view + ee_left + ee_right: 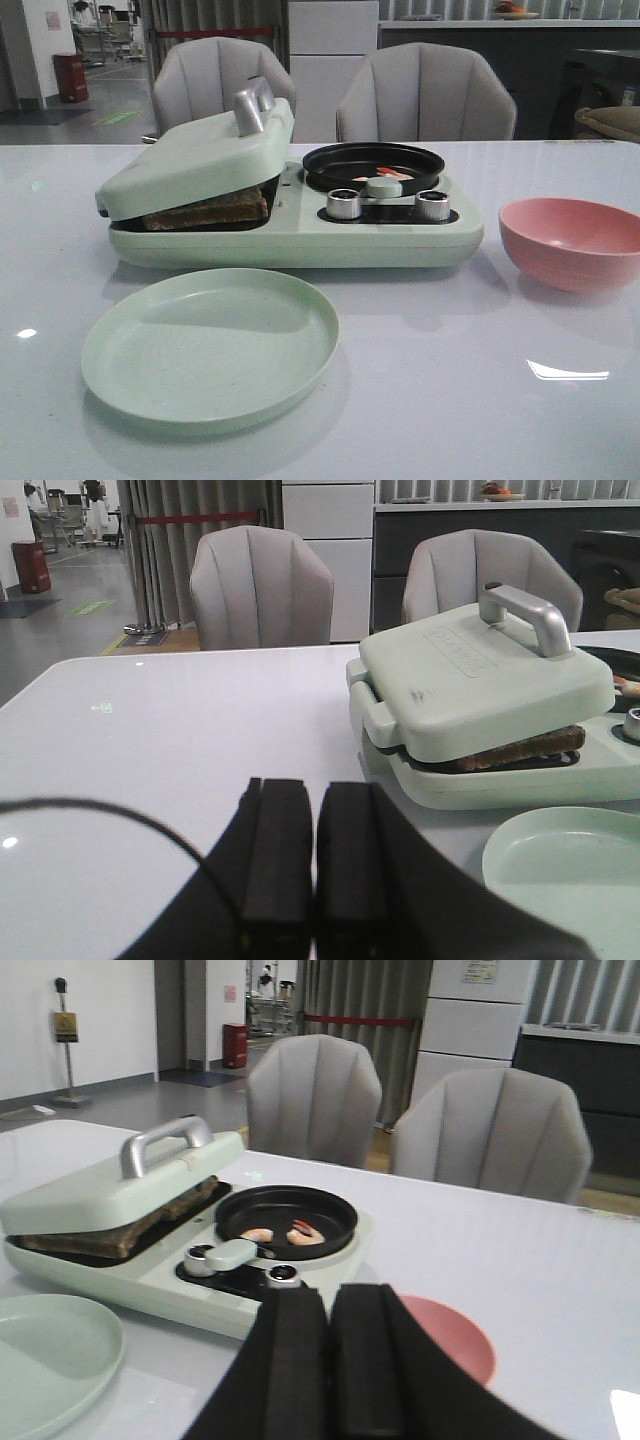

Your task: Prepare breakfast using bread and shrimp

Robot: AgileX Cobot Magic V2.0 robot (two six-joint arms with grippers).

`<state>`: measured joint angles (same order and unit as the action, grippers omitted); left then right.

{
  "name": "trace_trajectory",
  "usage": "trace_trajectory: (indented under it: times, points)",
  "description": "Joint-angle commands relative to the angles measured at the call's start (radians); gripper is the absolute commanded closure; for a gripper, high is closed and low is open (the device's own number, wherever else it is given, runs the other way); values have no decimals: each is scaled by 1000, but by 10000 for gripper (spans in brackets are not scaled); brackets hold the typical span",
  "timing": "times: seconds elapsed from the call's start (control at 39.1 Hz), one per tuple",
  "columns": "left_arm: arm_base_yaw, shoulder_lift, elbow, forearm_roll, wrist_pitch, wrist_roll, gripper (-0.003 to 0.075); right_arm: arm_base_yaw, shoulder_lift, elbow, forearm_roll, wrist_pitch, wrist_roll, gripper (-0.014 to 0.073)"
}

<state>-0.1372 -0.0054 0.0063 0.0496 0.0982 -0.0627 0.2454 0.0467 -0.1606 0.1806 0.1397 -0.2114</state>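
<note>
The left claw (pixel 312 880) sits low over the counter (pixel 480 400) with its pads pressed together on nothing, and the right claw (pixel 330 1360) is partly closed, both held back from the breakfast maker (pixel 300 235), probably because the food is cooking. The bread (pixel 210 208) lies toasted dark on the press plate under the hinged lid (pixel 190 160), which rests tilted on the slices rather than shut flat, so heat reaches both faces. The shrimp (pixel 290 1233) lie in the small black pan (pixel 285 1220) beside the press, over the control knobs (pixel 343 204). A pale green plate (pixel 210 345) waits in front for serving, and a pink bowl (pixel 570 240) stands at the right, seemingly emptied.
</note>
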Motion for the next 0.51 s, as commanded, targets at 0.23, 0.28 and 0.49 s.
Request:
trace_trajectory:
  times: [0.23,0.28,0.49]
  points:
    - [-1,-16,19,0,-81,-13,606,-94,-79,166,-208,-176,279,466]
    - [-1,-16,19,0,-81,-13,606,-93,-79,171,-203,-175,288,466]
    - [-1,-16,19,0,-81,-13,607,-93,-79,170,-186,-185,288,466]
